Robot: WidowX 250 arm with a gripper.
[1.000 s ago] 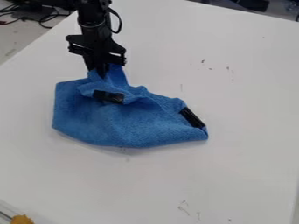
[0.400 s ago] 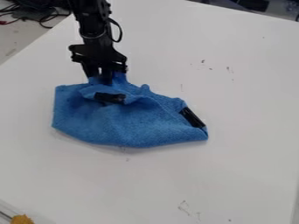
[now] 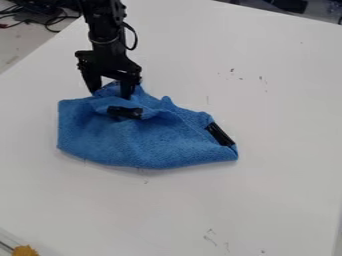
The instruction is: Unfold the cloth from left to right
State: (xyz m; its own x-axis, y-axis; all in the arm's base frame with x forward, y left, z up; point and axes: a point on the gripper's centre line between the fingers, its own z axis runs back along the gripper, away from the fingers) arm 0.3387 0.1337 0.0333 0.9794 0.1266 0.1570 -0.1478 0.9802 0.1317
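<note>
Here's the gripper (image 3: 109,94), down from eleven o'clock in the view, and its jaws are wide, one finger well apart from the other! Both tips reach the blue cloth (image 3: 100,137) at its eleven o'clock edge, where the fabric bunches into ridges, a bit of it rising between them. The cloth lies crumpled on the white surface (image 3: 267,175), just off the middle towards nine o'clock, spreading smoother at its eight o'clock side and running out to a narrow corner at four. Two black strips on it: one (image 3: 125,112) by the bunched folds, one (image 3: 220,135) slanting along the three o'clock edge. And out at ten o'clock, beyond the surface, cables (image 3: 50,22) lie tangled!
</note>
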